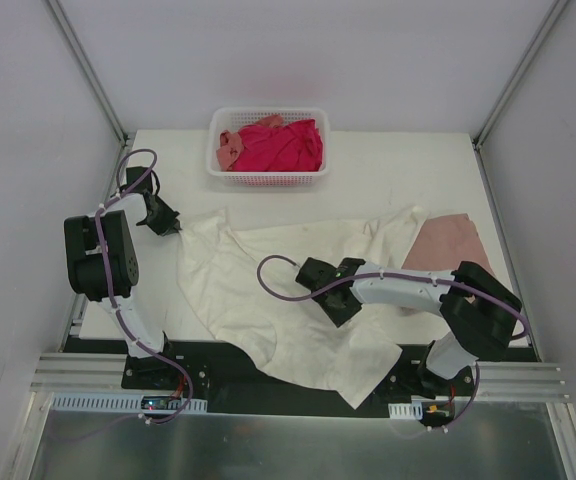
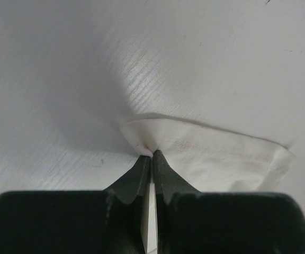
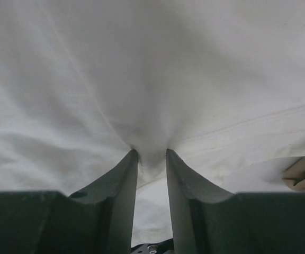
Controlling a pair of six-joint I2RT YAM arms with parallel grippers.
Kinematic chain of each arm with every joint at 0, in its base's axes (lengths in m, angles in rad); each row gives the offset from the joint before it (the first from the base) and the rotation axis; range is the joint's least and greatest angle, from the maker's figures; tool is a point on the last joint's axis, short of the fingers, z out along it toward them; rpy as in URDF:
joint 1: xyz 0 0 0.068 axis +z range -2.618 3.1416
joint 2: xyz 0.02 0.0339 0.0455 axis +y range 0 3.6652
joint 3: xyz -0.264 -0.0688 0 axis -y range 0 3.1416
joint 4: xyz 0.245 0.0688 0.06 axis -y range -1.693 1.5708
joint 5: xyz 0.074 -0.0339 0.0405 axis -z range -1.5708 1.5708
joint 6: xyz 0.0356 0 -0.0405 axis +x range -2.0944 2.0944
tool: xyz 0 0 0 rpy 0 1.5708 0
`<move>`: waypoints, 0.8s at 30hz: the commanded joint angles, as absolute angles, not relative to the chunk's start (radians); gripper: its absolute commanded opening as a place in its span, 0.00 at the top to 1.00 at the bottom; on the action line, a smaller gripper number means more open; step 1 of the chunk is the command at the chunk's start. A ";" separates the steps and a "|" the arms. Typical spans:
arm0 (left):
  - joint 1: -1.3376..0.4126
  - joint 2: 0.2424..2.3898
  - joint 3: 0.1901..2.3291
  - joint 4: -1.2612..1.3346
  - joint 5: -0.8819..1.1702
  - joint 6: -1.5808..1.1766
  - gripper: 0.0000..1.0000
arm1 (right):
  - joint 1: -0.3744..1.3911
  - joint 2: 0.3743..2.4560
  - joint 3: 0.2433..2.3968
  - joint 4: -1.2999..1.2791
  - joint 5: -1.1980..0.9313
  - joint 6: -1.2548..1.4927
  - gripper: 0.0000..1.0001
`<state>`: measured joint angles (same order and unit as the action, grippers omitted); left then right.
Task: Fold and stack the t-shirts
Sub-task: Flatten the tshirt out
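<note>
The cream t-shirt lies spread and rumpled across the table, its lower hem hanging over the near edge. At the shirt's far left corner, my left gripper is shut on the cloth; the left wrist view shows the fingertips pinching a folded corner of the cream t-shirt. My right gripper presses down on the shirt's middle. In the right wrist view its jaws stand narrowly apart with a bunched fold of the cream t-shirt caught between them. A dusty pink t-shirt lies at the right, partly under the cream one.
A white lattice basket stands at the back centre holding a magenta-red t-shirt and a salmon t-shirt. Metal frame posts rise at both back corners. The right arm's links reach across the near right of the table.
</note>
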<state>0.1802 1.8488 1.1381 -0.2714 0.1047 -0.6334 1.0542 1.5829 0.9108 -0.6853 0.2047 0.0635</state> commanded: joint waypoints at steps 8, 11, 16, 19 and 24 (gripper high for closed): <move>0.178 1.856 1.098 -0.325 0.083 -0.606 1.00 | 1.032 1.565 0.917 -0.749 0.270 0.104 0.84; 0.178 1.852 1.095 -0.321 0.098 -0.603 1.00 | 1.031 1.545 0.916 -0.746 0.262 0.109 1.00; 0.178 1.812 1.075 -0.301 0.115 -0.597 1.00 | 1.032 1.430 0.920 -0.712 0.225 0.091 0.99; 0.178 1.754 1.058 -0.284 0.150 -0.583 1.00 | 1.026 1.329 0.939 -0.718 0.319 0.089 0.99; 0.176 1.550 1.036 -0.288 0.183 -0.595 1.00 | 0.968 1.137 1.037 -0.732 0.538 0.038 0.99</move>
